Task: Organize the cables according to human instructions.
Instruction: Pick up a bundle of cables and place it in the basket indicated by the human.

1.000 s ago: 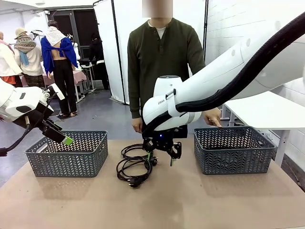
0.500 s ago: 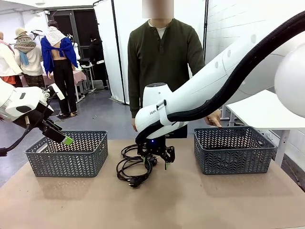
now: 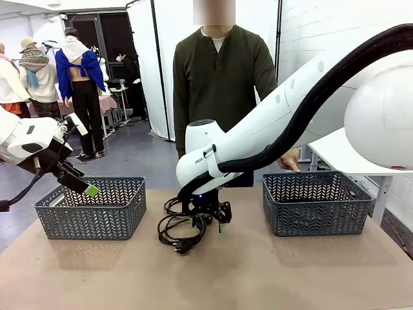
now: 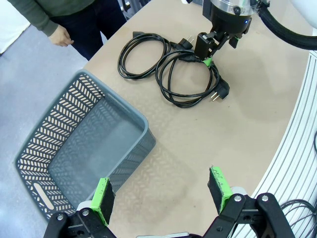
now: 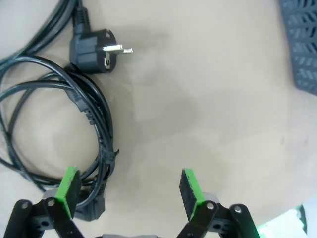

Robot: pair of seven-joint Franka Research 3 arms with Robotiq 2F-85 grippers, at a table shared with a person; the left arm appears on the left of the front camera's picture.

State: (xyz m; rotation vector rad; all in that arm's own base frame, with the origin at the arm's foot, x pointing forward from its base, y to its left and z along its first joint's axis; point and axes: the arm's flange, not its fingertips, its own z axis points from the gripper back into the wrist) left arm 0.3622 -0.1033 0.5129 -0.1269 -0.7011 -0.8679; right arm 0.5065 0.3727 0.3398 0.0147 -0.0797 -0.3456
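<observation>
The right hand (image 3: 208, 222) is hovering released, low over the coiled thin black cables (image 3: 179, 227) lying on the brown desk (image 3: 258, 278), apparently lining up a grasp. The person's hand (image 3: 289, 160) is pointing down at the right grey lattice plastic basket (image 3: 314, 210), likely marking it. The left hand (image 3: 87, 188) is hanging released above the left grey basket (image 3: 90, 219).

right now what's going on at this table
The robot's right tool is open and low over the cables, which lie on the table between the left basket and the right basket; nothing is gripped yet. The left tool, also open, hangs near the left basket. A person stands at the far side with a hand by the right basket's far rim.
</observation>
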